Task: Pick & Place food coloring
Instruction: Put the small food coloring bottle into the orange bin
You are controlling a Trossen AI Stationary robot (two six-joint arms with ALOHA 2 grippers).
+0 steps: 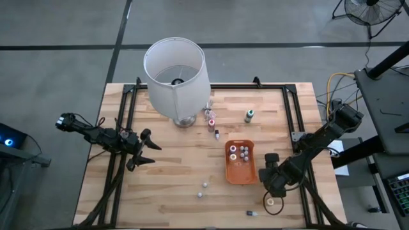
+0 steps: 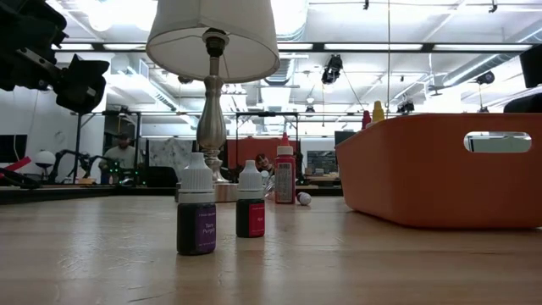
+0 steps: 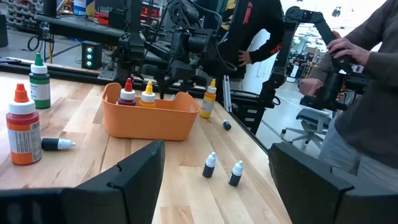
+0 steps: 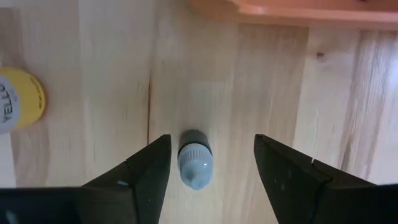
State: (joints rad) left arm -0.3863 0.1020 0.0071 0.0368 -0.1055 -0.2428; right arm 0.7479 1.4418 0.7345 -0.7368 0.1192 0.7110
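Fingers of the right gripper (image 4: 211, 177) stand spread at the bottom of the right wrist view, with a small grey-capped bottle (image 4: 194, 157) standing on the wood in the gap between them, nearer the left finger and touching neither, so the pose reads as a descent lined up for a pinch, not a grip (nothing is held yet). A yellow-capped bottle (image 4: 18, 106) sits at that view's left edge, and the orange tray (image 4: 298, 9) crosses its top. In the high view this gripper (image 1: 273, 185) hangs at lower right, just beside the tray (image 1: 240, 176), which already holds several bottles (image 1: 239, 153); that suggests it is the drop-off. Lower centre, two loose bottles (image 1: 202, 189) stand well apart from either arm. At centre left the left gripper (image 1: 142, 148) waits with fingers spread and empty, pointed toward mid-table. Farther up the frame, a red bottle (image 1: 211, 122), a green-capped bottle (image 1: 248, 115) and one lying on its side (image 1: 216, 133) remain beside the lamp (image 1: 177, 73), so much of the sorting looks undone.
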